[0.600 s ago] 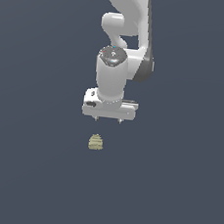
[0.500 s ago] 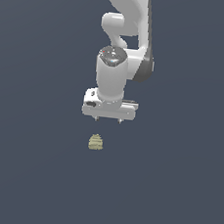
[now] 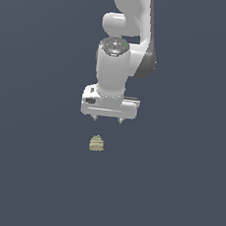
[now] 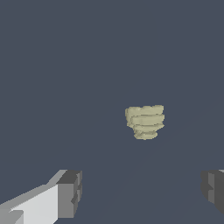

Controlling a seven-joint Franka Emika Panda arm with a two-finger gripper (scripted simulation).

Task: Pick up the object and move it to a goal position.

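Hand [image 3: 107, 120] wide open, empty, above the table. Object [image 3: 96, 143] sits just off centre toward the exterior view's left. I'd re-centre, descend straight, then close low.

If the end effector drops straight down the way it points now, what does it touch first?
Probably the bare floor, not the object. The end effector is open and hangs clear of the lump, which seems offset from its centreline, though depth is unclear.
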